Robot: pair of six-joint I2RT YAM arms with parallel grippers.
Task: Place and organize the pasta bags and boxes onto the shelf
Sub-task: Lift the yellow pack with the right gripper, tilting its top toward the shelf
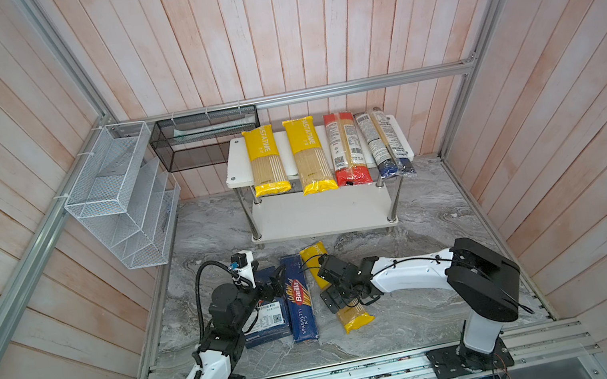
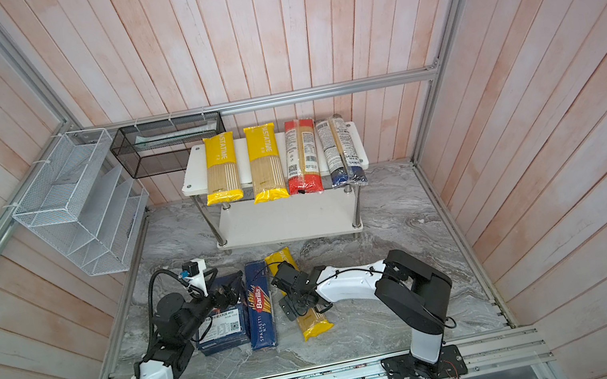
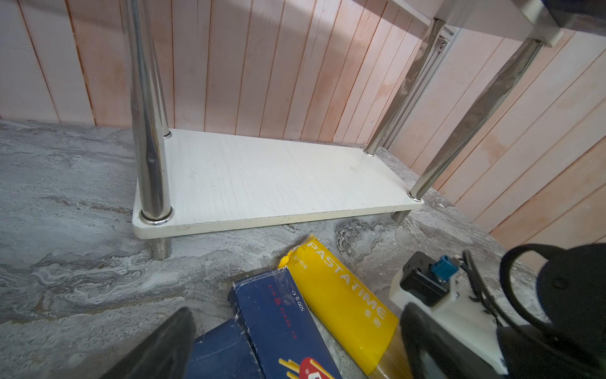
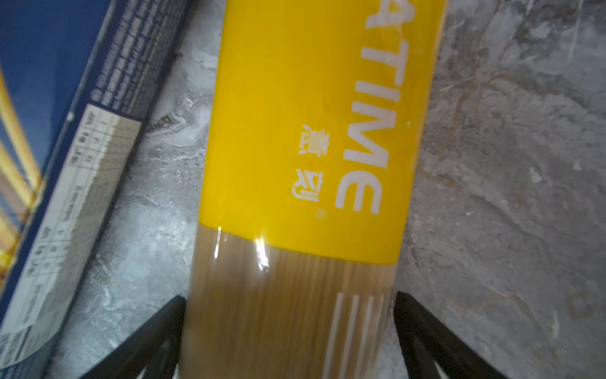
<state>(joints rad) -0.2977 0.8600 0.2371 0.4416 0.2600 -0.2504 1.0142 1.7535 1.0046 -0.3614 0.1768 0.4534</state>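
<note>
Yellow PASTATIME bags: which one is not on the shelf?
The bag on the tabletop beside the narrow Barilla box, under the right gripper; both others lie on the shelf.

place: robot lab, mock pantry cell | cues: aluminium frame (image 1: 359, 85), plank walls (image 1: 263, 16), marble-look worktop (image 1: 425, 219), robot arms (image 1: 408, 269) bolted on base rail (image 1: 368, 373)

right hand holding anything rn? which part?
Nothing gripped, it seems. The right hand is open astride the yellow bag at its clear middle, jaws wide, one by each side; the bag lies flat, unsqueezed, on the table.
</note>
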